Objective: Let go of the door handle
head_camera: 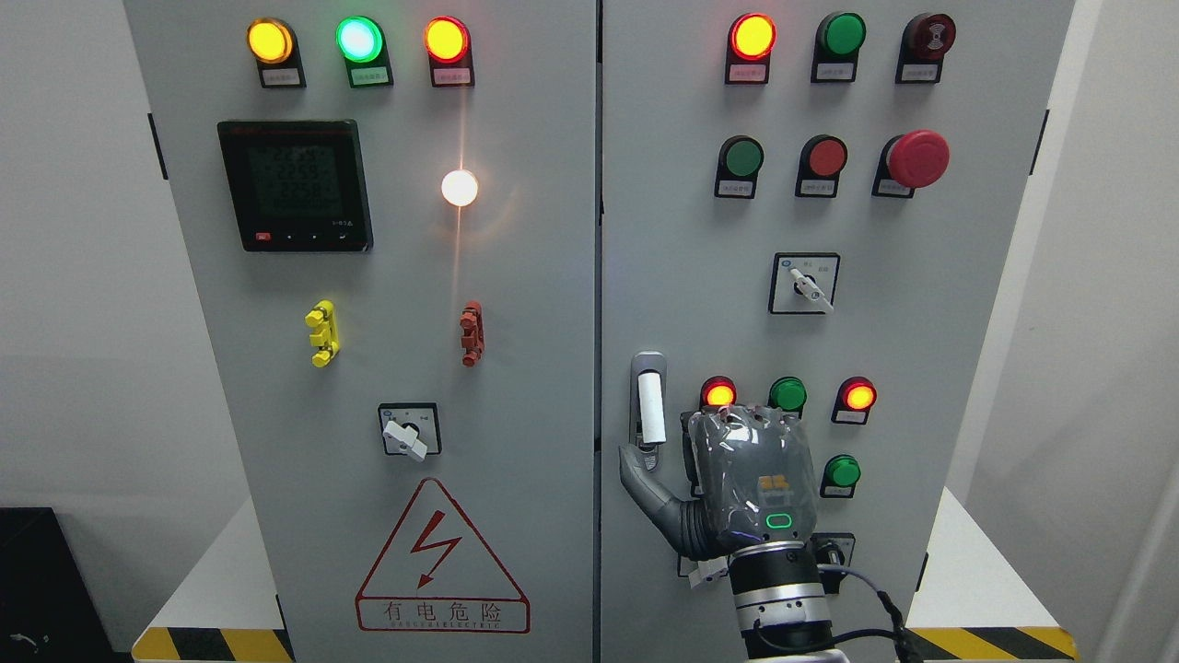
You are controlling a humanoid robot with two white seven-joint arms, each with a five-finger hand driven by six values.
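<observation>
white wall | grey cabinet (pixel 516 368) | right hand (pixel 728 479) beside door handle (pixel 650 405), thumb touching

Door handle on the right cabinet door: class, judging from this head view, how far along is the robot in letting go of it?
Done: the door looks closed, the door handle flush and upright. In hand: the right robot hand sits beside the handle, its thumb tip touching the lower end; its other fingers are hidden. Left: drawing the thumb and arm clear.

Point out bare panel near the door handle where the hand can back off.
Free: the strip below the door handle, left of the right hand; also between handle and rotary switch. Crowded: the indicator lamps directly above the hand.
</observation>
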